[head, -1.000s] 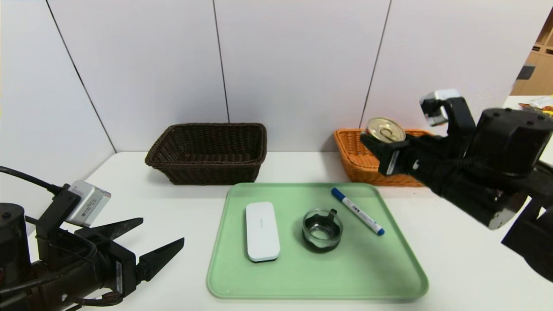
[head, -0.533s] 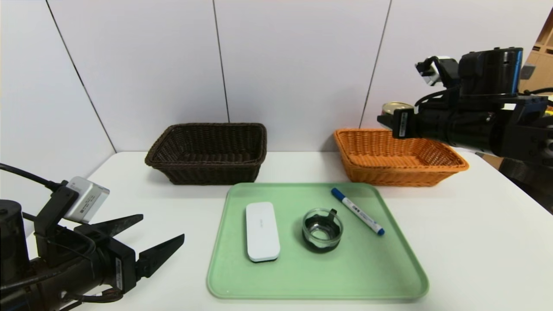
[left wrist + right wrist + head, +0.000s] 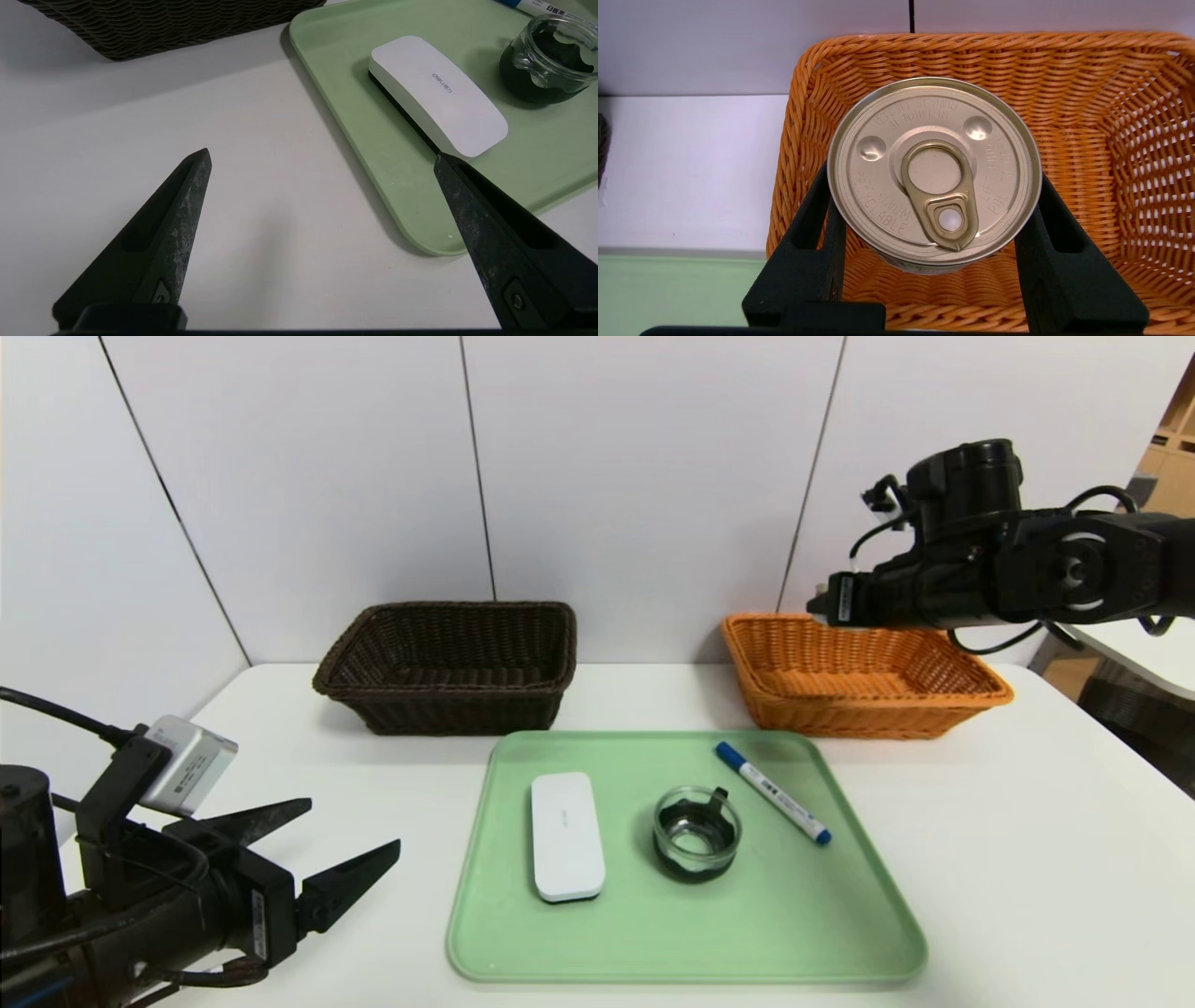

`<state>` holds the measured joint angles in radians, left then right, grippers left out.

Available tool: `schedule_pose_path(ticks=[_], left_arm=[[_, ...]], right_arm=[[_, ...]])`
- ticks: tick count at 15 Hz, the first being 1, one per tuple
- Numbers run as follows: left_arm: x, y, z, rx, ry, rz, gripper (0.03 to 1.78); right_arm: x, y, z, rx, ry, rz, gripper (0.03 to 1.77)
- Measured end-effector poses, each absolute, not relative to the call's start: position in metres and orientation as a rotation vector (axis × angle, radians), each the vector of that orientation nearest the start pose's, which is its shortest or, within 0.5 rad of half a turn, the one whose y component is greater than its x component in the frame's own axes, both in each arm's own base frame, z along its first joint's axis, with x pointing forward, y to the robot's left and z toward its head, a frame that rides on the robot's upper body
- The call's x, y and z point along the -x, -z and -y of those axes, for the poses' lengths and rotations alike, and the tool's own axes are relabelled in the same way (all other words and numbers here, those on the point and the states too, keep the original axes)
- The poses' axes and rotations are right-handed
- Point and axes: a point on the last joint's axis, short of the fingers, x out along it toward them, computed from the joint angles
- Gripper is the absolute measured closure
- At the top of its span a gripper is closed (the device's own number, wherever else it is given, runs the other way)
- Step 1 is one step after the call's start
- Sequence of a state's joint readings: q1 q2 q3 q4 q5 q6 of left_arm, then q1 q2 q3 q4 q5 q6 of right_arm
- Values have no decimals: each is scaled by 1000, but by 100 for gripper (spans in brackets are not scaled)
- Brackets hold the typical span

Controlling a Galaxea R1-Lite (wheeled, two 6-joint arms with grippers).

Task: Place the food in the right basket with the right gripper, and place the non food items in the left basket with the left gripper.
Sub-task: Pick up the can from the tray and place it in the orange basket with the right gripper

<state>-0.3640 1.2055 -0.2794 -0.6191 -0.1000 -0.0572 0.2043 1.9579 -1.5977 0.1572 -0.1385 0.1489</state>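
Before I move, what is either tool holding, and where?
The right tool grips the tin can by opposite sides, below its lid rim. The left tool holds nothing.

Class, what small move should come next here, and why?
Probably lower the right gripper a little, then release: it grips the tin can above the orange basket, the food's destination, while the left gripper waits open beside the tray.
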Motion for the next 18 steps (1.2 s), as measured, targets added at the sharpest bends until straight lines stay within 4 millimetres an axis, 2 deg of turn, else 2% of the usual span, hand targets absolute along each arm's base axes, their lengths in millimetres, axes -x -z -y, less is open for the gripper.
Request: schedule_pose_path(ticks=[6, 10, 13, 18], left_arm=[[-150, -164, 59, 21, 454, -270, 12], [-153, -165, 60, 25, 452, -267, 12], [-153, -166, 61, 27, 452, -268, 12], [-154, -165, 61, 27, 451, -269, 12]], right_arm=[[-416, -234, -77, -127, 16, -624, 82], [-437, -206, -75, -118, 43, -687, 82], [-445, -189, -73, -113, 55, -722, 82], [-448, -177, -74, -106, 60, -757, 82]])
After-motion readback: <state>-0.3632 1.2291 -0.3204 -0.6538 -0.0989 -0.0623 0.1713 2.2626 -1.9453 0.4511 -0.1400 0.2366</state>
